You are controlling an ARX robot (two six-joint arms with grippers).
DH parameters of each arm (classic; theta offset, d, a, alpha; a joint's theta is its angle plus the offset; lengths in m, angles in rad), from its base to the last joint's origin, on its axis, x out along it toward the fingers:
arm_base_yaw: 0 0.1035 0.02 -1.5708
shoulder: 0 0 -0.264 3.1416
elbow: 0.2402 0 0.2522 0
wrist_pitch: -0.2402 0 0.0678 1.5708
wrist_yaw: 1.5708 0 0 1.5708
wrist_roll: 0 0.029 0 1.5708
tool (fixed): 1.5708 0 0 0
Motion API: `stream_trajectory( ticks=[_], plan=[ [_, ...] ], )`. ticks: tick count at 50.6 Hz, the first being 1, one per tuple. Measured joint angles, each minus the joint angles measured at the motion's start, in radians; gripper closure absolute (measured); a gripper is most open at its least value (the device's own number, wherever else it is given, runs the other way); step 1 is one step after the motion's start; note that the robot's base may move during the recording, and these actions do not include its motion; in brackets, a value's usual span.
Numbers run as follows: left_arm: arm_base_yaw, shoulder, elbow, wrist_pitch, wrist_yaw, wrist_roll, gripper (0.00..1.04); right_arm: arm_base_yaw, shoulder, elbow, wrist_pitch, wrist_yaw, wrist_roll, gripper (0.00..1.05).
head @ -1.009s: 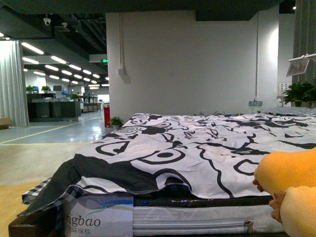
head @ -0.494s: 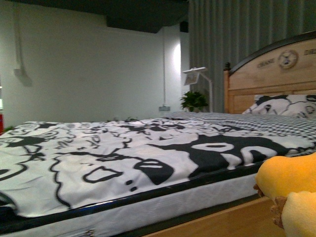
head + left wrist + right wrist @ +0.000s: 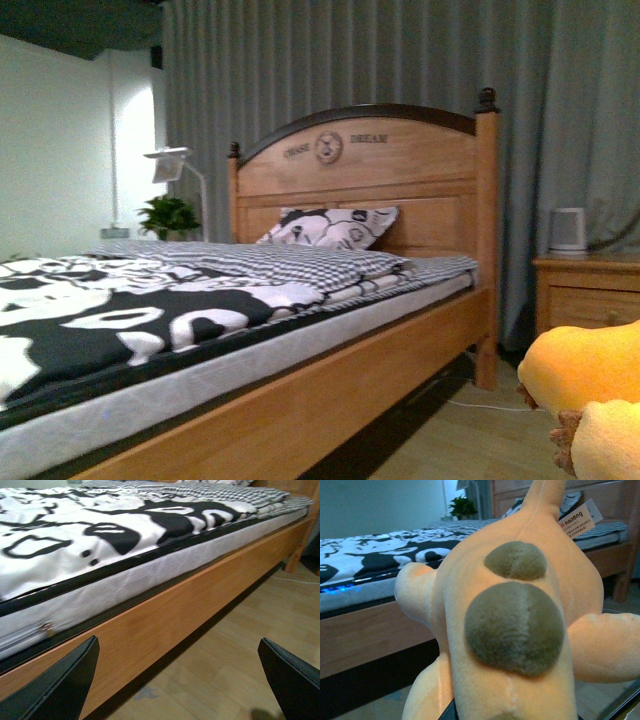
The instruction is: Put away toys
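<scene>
View swung from quilt end to headboard [image 3: 370,170] and nightstand [image 3: 585,290]. Orange plush toy [image 3: 585,375] stayed low right, carried in right hand [image 3: 535,711]. Left hand [image 3: 177,645] gaped wide, empty. Judged mid-transit; drop-off spot unseen.

View swung right: headboard [image 3: 360,175], nightstand [image 3: 588,292] now visible.

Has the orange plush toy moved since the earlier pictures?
Yes. Against the bed, the plush toy went rightward: from over the patterned duvet to past the headboard post, before the nightstand.
</scene>
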Motion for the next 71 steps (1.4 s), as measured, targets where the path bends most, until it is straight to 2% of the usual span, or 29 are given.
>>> stream_trajectory(
  ticks=[71],
  plan=[
    [0.0, 0.001, 0.0, 0.0, 0.001, 0.002, 0.06, -0.002, 0.0, 0.0, 0.0, -0.005, 0.0, 0.97]
  ],
)
